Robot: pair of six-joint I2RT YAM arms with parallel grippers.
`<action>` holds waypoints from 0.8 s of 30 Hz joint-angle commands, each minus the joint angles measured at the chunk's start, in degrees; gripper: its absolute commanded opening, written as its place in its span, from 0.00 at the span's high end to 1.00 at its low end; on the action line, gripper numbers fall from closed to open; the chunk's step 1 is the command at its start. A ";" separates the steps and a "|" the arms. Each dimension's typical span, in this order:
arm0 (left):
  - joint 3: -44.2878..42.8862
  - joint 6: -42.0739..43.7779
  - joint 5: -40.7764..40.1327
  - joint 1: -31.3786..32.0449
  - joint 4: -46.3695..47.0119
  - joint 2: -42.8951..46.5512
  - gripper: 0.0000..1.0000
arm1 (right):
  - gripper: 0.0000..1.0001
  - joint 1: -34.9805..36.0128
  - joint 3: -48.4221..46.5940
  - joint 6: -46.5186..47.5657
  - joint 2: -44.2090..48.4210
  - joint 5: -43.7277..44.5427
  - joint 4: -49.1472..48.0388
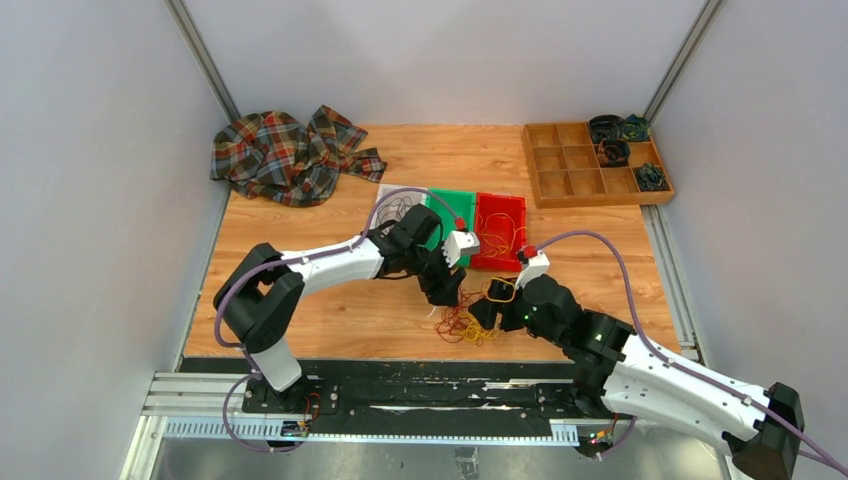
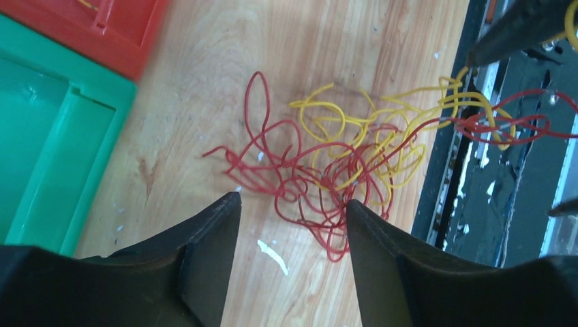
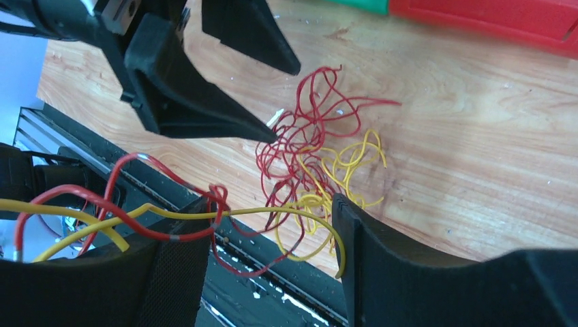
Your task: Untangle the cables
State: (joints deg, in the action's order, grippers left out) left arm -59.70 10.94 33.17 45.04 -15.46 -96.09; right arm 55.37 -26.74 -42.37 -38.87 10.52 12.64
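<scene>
A green bin (image 2: pixel 41 136) and red bin (image 2: pixel 102 27) sit behind the left end effector (image 2: pixel 293 201), spread wide and empty. The cables (image 2: pixel 320 180), loose red and yellow loops tangled together, lie on the desk (image 2: pixel 198 75) just past its tips; some strands drape across the wide-spread right end effector (image 3: pixel 271 204).

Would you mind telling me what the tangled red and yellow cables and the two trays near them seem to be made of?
The cables look like thin wire in glossy plastic insulation: they hold springy loops and catch light. The green tray and red tray appear to be moulded plastic, smooth and shiny, with even colour and stepped edges.
</scene>
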 commanded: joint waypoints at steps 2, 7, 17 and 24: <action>1.77 -5.12 0.91 1.35 10.04 -2.56 0.48 | 0.38 -1.18 -2.92 -0.70 1.07 -3.47 4.98; 1.66 -3.54 -3.04 1.89 9.89 -3.72 0.78 | 0.38 -2.21 -5.07 0.97 0.76 -5.82 8.53; 6.07 13.29 -17.23 -0.74 -6.02 8.09 0.99 | 0.46 -4.47 -12.33 6.56 0.56 -7.88 16.21; 10.55 19.68 -20.47 -7.87 -15.57 18.19 0.99 | 0.66 -4.84 -13.48 7.56 -1.69 -8.51 15.19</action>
State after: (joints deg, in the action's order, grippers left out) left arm -51.09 24.75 16.23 38.92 -23.75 -82.41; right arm 51.35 -38.83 -36.53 -39.09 3.31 27.00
